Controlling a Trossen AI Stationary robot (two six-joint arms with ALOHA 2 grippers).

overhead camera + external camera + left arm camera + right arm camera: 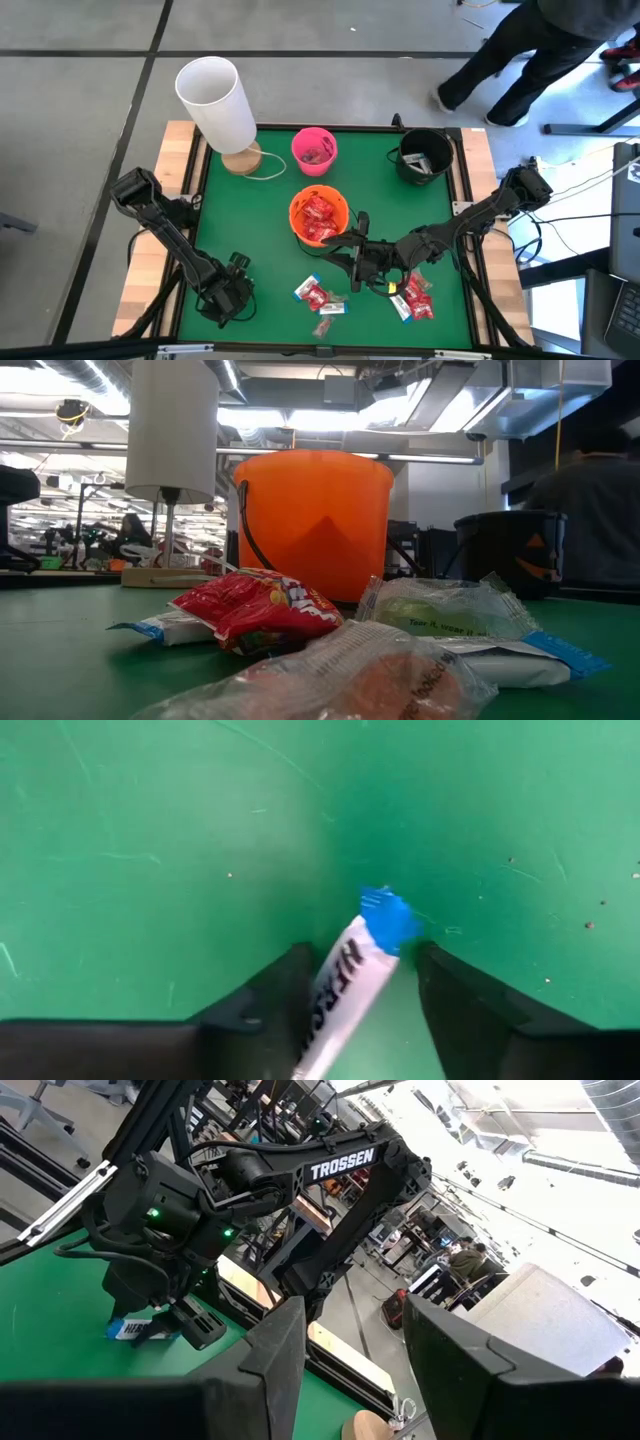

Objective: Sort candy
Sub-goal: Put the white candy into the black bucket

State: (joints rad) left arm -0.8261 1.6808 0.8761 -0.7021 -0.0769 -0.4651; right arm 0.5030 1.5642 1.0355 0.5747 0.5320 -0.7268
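**Left arm closing on a white-and-blue candy bar at the near-left of the table**

We're sorting candy on the green table (270,240); the big orange bucket (319,217) already holds red wrappers, the pink bucket (314,151) and black bucket (424,155) sit behind it, and loose candy (322,297) lies in front. The right gripper (352,256) hangs just beside the orange bucket, fingers apart and holding nothing. The left gripper (365,1010) is down at the near-left, fingers apart with the white bar (345,982) lying between them, blue end poking past the tips; we can't tell if the pads touch it yet. Our advice: centre it, squeeze on the body rather than the flimsy crimped end, then lift straight.
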